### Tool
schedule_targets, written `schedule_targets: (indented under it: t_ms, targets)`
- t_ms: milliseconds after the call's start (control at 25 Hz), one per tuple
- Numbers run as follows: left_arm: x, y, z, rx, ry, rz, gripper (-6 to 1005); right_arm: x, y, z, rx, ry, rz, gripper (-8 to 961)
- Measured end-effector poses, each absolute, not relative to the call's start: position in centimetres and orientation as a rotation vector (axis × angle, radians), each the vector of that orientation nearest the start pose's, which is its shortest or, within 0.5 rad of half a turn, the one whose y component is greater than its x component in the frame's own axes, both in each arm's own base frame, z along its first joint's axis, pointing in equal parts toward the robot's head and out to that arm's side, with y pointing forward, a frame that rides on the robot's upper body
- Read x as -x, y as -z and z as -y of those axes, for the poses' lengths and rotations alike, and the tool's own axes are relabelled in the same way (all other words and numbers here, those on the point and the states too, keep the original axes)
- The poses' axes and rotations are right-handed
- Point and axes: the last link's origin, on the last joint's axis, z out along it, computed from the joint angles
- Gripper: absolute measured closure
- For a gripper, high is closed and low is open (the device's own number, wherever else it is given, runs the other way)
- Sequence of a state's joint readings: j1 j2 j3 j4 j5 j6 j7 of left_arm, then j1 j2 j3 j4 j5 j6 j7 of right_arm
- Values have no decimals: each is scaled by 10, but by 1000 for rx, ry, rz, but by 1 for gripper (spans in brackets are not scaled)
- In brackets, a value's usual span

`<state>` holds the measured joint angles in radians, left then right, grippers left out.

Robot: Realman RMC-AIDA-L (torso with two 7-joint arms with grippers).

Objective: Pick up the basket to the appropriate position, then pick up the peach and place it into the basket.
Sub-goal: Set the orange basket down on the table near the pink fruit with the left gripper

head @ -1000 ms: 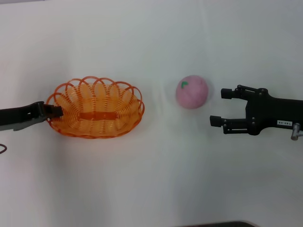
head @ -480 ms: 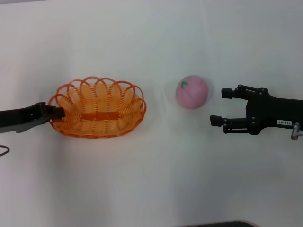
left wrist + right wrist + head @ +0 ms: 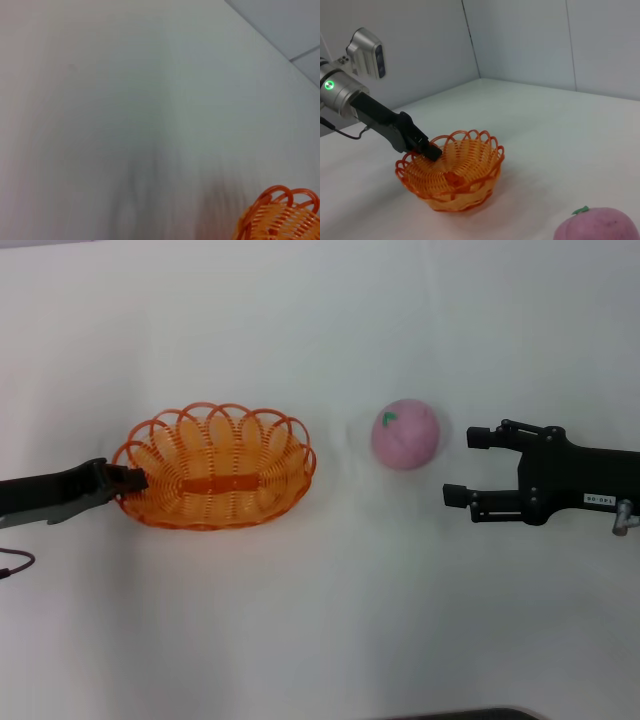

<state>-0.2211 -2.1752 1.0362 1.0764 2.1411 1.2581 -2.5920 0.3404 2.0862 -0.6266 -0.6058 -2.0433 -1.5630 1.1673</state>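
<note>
The orange openwork basket (image 3: pixel 215 466) lies left of centre on the white table (image 3: pixel 330 620). My left gripper (image 3: pixel 130 480) reaches in from the left and is shut on the basket's left rim; the right wrist view shows that gripper (image 3: pixel 431 151) pinching the rim of the basket (image 3: pixel 452 175). An edge of the basket (image 3: pixel 280 215) shows in the left wrist view. The pink peach (image 3: pixel 405 433), with a green leaf mark on top, rests to the right of the basket. My right gripper (image 3: pixel 466 466) is open just right of the peach and does not touch it. The peach (image 3: pixel 597 225) is close in the right wrist view.
A white strip of table separates basket and peach. Grey walls (image 3: pixel 520 40) stand behind the table's far side. A thin dark cable (image 3: pixel 15 565) shows by the left arm at the left edge.
My left gripper has carried the basket a little to the right, toward the peach. The peach and my right gripper have not moved.
</note>
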Motion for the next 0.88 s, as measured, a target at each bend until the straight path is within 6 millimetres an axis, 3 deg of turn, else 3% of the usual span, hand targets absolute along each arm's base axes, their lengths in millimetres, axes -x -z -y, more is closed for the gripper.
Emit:
schedule_targets:
  t_ms: [880]
  targets:
    - [307, 17, -295, 1963, 486, 1911, 848, -326, 10, -267, 2650, -621, -666, 5]
